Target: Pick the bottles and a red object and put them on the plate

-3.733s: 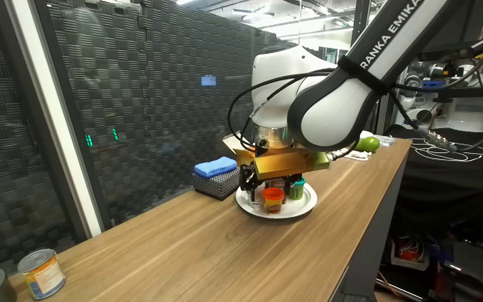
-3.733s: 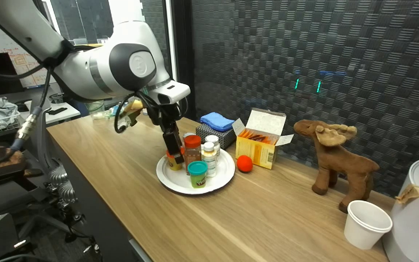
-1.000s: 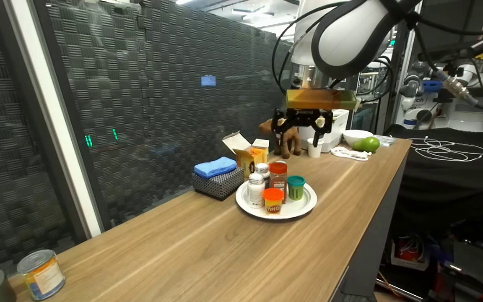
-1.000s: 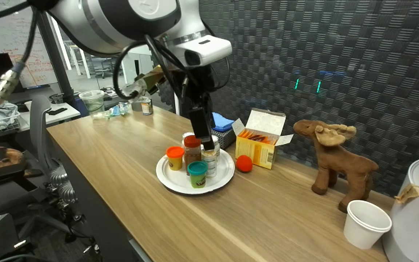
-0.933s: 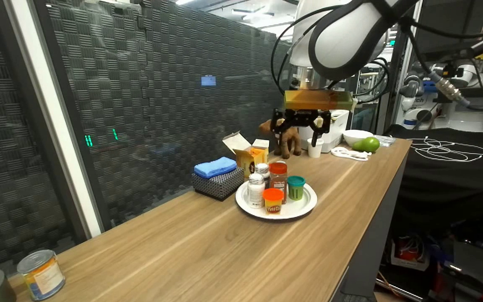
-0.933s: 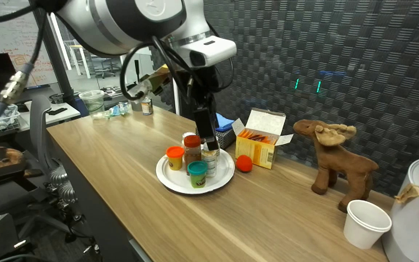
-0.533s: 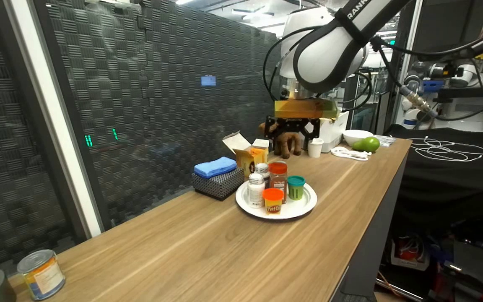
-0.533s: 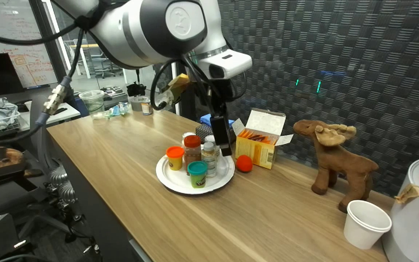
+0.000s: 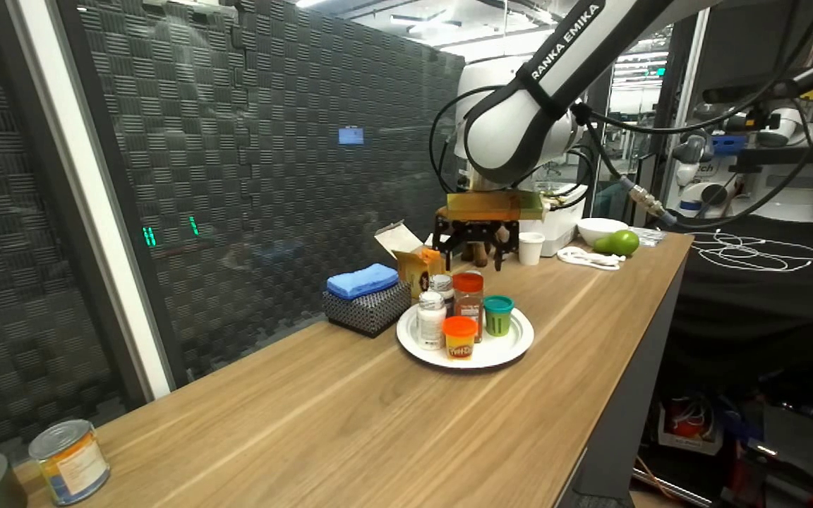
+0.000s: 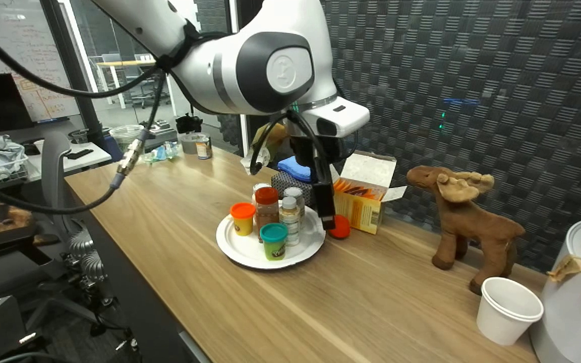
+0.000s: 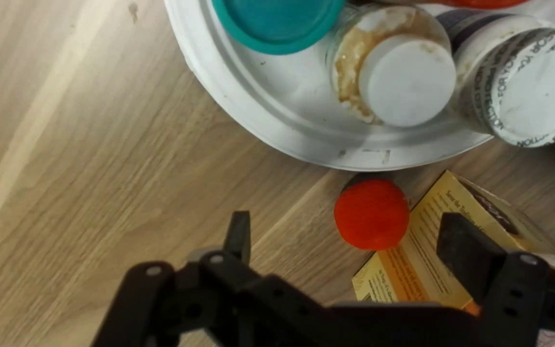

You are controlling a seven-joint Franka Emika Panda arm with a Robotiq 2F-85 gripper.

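The red object (image 10: 341, 228), a small red ball, rests on the table just off the rim of the white plate (image 11: 287, 86), against a yellow box; in an exterior view a finger partly covers it. Over it hangs my gripper (image 11: 345, 217), open, one finger to each side in the wrist view and nothing between them. The bottles stand grouped on the plate: a red-lidded brown bottle (image 10: 267, 209), a clear bottle with a white cap (image 11: 407, 79) and white bottles (image 9: 431, 321). With them are an orange-lidded yellow tub (image 9: 459, 339) and a teal-lidded green tub (image 10: 274, 242).
The open yellow box (image 10: 358, 206) stands close behind the ball, under my right finger in the wrist view. A patterned box (image 9: 368, 307) carries a blue cloth (image 9: 363, 281). Farther along are a plush moose (image 10: 472, 222) and white cups (image 10: 507, 312).
Some seconds ago my gripper was down at the orange-lidded tub on the plate. It rose, stayed open, and over the last second has come down beside the plate above the red ball.
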